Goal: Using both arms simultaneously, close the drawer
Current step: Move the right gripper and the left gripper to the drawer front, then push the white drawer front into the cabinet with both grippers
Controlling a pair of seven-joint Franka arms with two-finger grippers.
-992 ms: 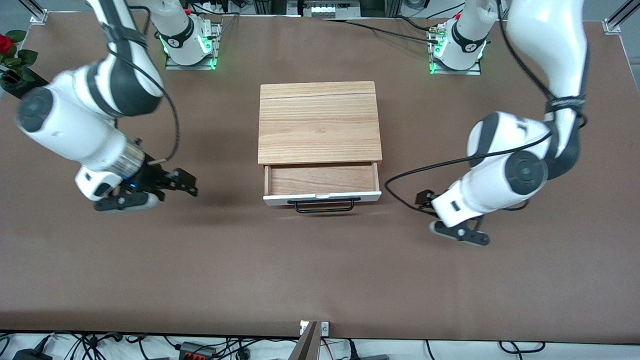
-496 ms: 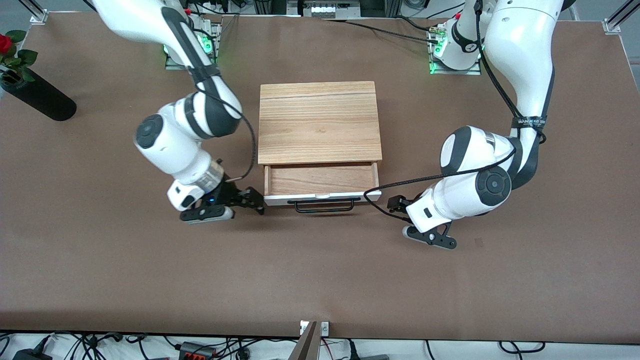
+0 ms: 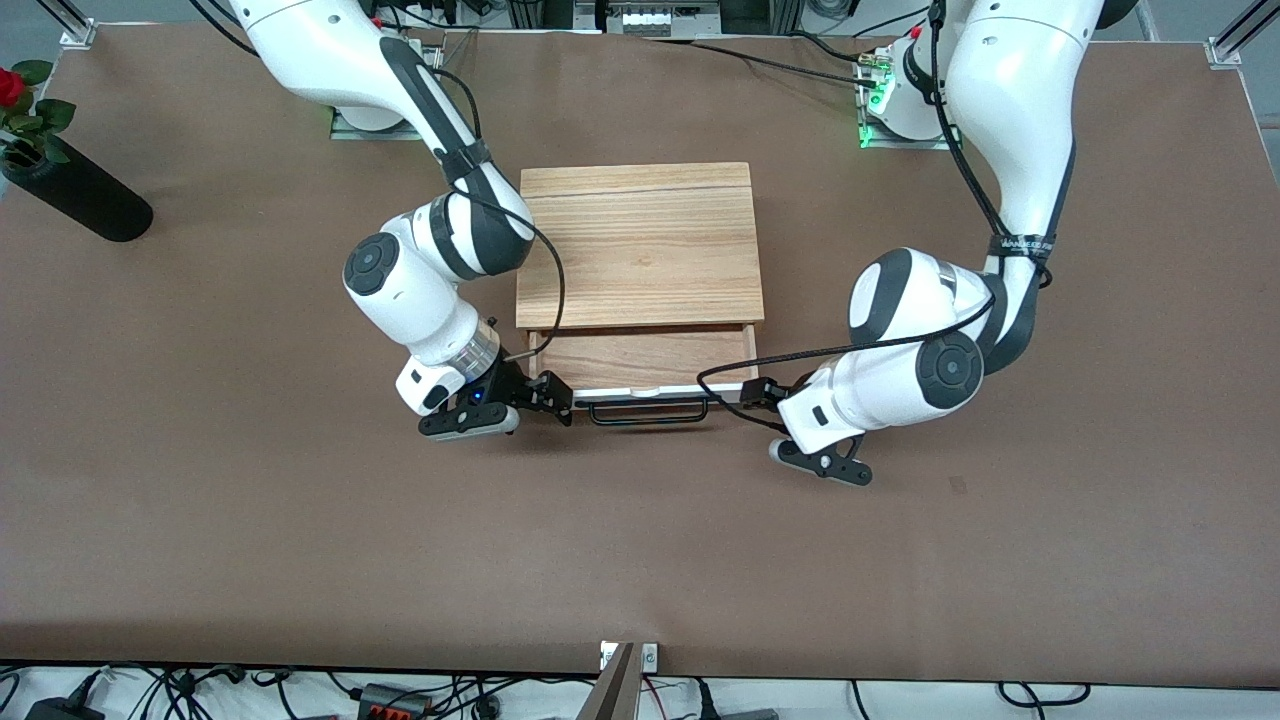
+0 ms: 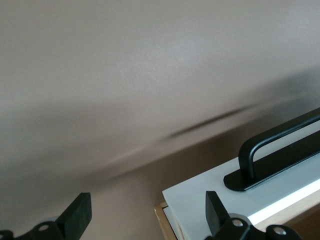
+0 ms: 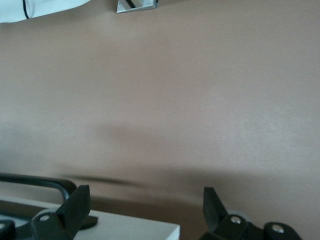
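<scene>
The drawer (image 3: 640,360) stands pulled out of the wooden box (image 3: 638,240), showing its light wood inside, white front panel and black bar handle (image 3: 650,412). My right gripper (image 3: 553,394) is open at the panel's corner toward the right arm's end. In the right wrist view the gripper (image 5: 145,204) straddles the white panel corner (image 5: 135,228), with the handle (image 5: 40,181) beside it. My left gripper (image 3: 758,391) is open at the other corner. In the left wrist view the gripper (image 4: 147,216) straddles the panel (image 4: 200,200) near the handle (image 4: 280,155).
A black vase (image 3: 75,195) with a red rose (image 3: 10,85) lies at the table corner toward the right arm's end. A small post (image 3: 620,680) stands at the table edge nearest the front camera. Brown tabletop surrounds the box.
Both arms have swung inward from the table's ends to the drawer's two front corners. The drawer stays open about as far as before.
</scene>
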